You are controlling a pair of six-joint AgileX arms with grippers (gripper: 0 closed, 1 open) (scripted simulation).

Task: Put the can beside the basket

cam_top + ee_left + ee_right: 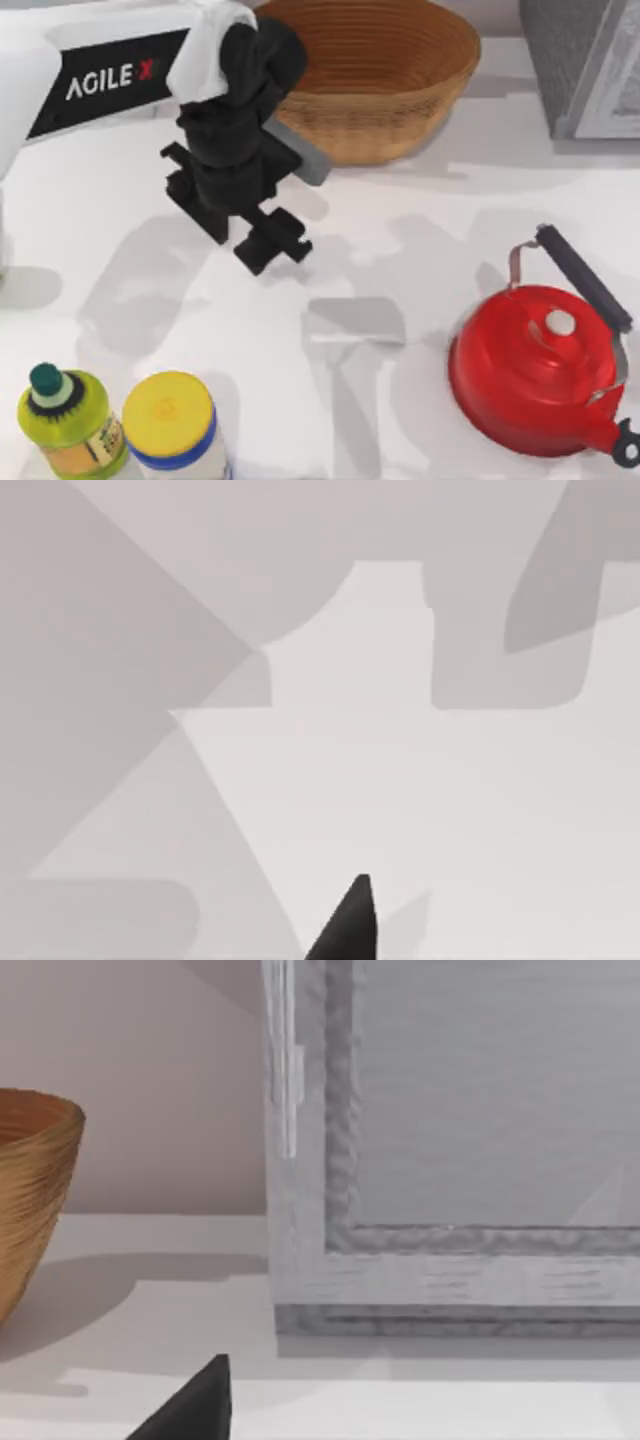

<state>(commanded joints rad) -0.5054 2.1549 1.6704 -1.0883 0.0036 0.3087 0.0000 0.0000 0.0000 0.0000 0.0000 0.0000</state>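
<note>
A: Spotted the can?

B: No, the grey piece [300, 155] in the upper middle of the top view is the left arm's wrist camera. Sits tilted above the white table [420, 250], just beside the lower left wall of the wicker basket [375, 70], fixed to the arm's black wrist.

A: And the left gripper [272, 243]?

B: Hangs left of centre in the top view, below and slightly left of its wrist camera. Fingers spread, nothing between them. Only bare table and shadows ahead in the left wrist view, with one dark fingertip [350, 920] at the bottom edge.

A: Right gripper [195, 1405]?

B: Just a dark tip at the lower edge of the right wrist view, facing a grey framed box [450, 1160] with the basket's wall at the far left.

A: Anything else on the table?

B: Red kettle [535, 380] at lower right. Green bottle [68, 420] and yellow-lidded jar [172, 425] side by side at lower left.
</note>
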